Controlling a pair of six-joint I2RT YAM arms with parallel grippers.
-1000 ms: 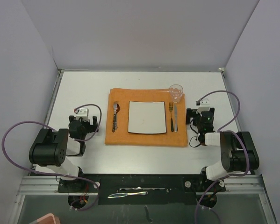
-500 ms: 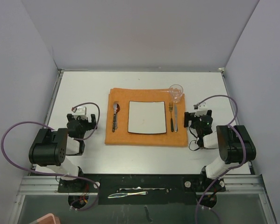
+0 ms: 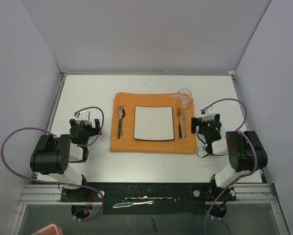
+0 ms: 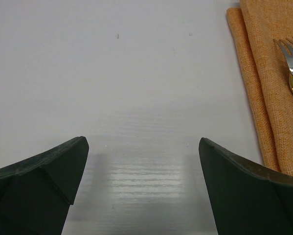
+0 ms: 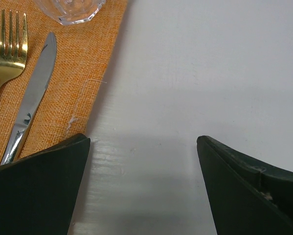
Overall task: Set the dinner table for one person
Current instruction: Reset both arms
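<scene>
Your left pincer (image 4: 142, 144) spread wide, empty, over the bare white counter (image 3: 87, 93) just left of the orange mat (image 3: 153, 145), your right pincer (image 5: 144, 141) equally wide just right of it, mat mid-counter carrying square plate (image 3: 153, 123), gold fork (image 5: 9, 46), knife (image 5: 33, 95), glass (image 3: 184, 97)

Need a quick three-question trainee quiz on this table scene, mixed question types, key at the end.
1. True or false: the square white plate lies on the orange woven cloth mat.
2. The clear glass tumbler stands at the mat's: A) far right corner, B) near left corner, C) centre.
3. Fill in: right of the plate, the gold metal fork lies beside a silver metal ____.

Key: 1 true; 2 A; 3 knife, the silver metal knife.
</scene>
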